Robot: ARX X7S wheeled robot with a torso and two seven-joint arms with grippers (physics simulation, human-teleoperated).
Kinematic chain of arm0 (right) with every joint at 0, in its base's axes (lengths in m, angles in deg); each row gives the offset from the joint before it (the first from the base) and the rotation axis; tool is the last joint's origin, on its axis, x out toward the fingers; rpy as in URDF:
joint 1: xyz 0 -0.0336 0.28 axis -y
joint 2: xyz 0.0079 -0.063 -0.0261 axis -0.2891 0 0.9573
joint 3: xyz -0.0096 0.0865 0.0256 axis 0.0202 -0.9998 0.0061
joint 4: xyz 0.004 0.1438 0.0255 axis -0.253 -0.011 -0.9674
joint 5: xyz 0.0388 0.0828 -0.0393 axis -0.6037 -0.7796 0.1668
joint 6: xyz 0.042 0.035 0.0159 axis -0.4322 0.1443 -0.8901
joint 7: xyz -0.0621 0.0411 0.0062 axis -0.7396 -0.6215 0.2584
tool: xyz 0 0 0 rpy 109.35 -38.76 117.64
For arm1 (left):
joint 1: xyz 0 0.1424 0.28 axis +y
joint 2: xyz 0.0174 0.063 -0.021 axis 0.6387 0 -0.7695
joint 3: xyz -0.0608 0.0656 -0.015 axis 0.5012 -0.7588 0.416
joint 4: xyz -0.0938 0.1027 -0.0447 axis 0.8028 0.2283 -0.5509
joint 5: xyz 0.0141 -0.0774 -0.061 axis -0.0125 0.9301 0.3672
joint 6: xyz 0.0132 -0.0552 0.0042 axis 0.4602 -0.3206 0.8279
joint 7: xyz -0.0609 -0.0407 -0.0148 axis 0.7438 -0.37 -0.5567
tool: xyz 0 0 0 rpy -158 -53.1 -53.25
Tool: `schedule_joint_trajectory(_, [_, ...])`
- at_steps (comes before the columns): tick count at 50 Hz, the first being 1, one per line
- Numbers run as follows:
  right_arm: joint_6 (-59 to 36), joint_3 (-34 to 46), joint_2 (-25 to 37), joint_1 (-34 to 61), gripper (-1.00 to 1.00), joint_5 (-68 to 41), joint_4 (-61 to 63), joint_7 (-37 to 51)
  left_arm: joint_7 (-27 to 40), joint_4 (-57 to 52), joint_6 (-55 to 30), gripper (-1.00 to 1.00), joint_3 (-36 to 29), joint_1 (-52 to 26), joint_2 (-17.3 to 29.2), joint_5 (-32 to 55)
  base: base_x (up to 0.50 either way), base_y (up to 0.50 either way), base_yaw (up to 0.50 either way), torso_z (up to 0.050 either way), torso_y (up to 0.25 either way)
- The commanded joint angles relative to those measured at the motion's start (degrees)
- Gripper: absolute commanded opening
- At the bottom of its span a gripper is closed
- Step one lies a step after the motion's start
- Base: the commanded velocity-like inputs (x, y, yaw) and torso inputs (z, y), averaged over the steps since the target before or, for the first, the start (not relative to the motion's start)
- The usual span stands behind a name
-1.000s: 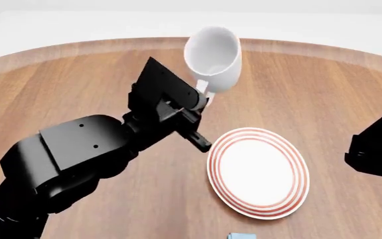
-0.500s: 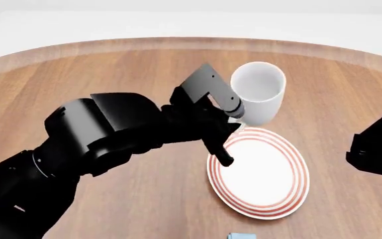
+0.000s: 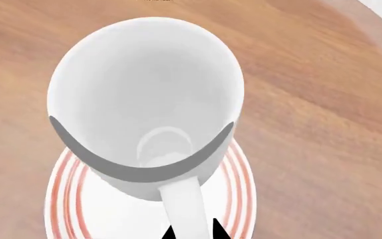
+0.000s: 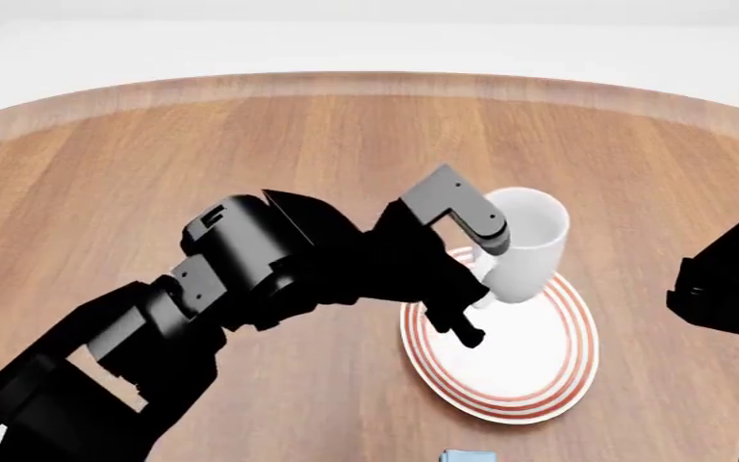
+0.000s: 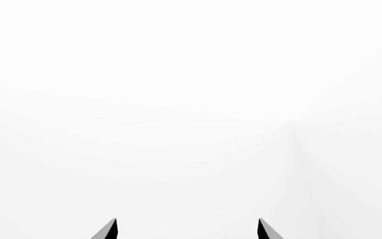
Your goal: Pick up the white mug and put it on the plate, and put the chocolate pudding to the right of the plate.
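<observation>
A sliver of light blue, the chocolate pudding [image 4: 468,454], peeks in at the head view's near edge, just nearer than the plate [image 4: 523,385]. The left gripper [image 3: 192,230] pinches the white mug [image 4: 520,243] by its handle, fingertips [image 3: 218,230] clamped either side, holding it upright over the plate's far rim on the wooden table [image 4: 113,192]. The right gripper [image 5: 187,228] faces blank white, its fingertips spread wide apart, grasping nothing.
</observation>
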Motion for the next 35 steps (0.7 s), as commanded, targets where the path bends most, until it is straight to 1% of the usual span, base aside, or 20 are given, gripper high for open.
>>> schedule_joint_trajectory(1, [0.61,-1.36,-0.99,-0.06,1.0,0.34,-1.06,-1.41,-4.1,7.07,3.94,-1.0,1.18,0.72,-4.79,-0.56,0.0,0.0,0.0,0.0,0.0])
schedule_joint_trajectory(6, [1.12,-1.42,-0.99,-0.43,1.0,0.28,-1.49,-1.42,-5.41,10.61,5.76,-1.0,0.51,0.34,-5.81,-0.94,0.0,0.0,0.0,0.0,0.0])
schedule_joint_trajectory(9, [1.02,-1.58,-0.89,-0.47,1.0,0.08,-1.6,-1.35,-6.33,13.98,7.7,-1.0,-1.39,-0.07,-6.66,-0.57,0.0,0.0,0.0,0.0,0.0])
schedule_joint_trajectory(13, [0.79,-1.77,-0.78,-0.38,1.0,-0.15,-1.56,-1.2,-5.73,17.98,12.68,-1.0,-9.16,-1.72,-6.75,5.49,0.0,0.0,0.0,0.0,0.0])
schedule_joint_trajectory(17, [0.37,-1.92,-0.64,-0.29,1.0,-0.32,-1.18,-1.01,-4.82,21.28,17.63,-1.0,-18.03,-3.88,-6.77,13.65,0.0,0.0,0.0,0.0,0.0])
schedule_joint_trajectory(21, [-0.06,-2.01,-0.51,-0.2,1.0,-0.4,-0.75,-0.83,-4.23,22.93,21.13,-1.0,-24.58,-5.75,-6.78,19.61,0.0,0.0,0.0,0.0,0.0])
schedule_joint_trajectory(24, [-0.29,-2.06,-0.44,-0.16,1.0,-0.46,-0.55,-0.72,-3.51,22.69,22.65,-1.0,-28.13,-6.71,-6.78,22.4,0.0,0.0,0.0,0.0,0.0])
schedule_joint_trajectory(29, [-0.65,-2.26,-0.23,-0.05,1.0,-0.64,-0.12,-0.55,-2.32,21.89,24.04,-1.0,-31.72,-6.78,-6.78,23.68,0.0,0.0,0.0,0.0,0.0])
schedule_joint_trajectory(35, [-0.64,-2.2,-0.18,-0.06,1.0,-0.77,-0.11,-0.49,-1.79,21.41,24.76,-1.0,-32.43,-6.3,-6.79,24.28,0.0,0.0,0.0,0.0,0.0])
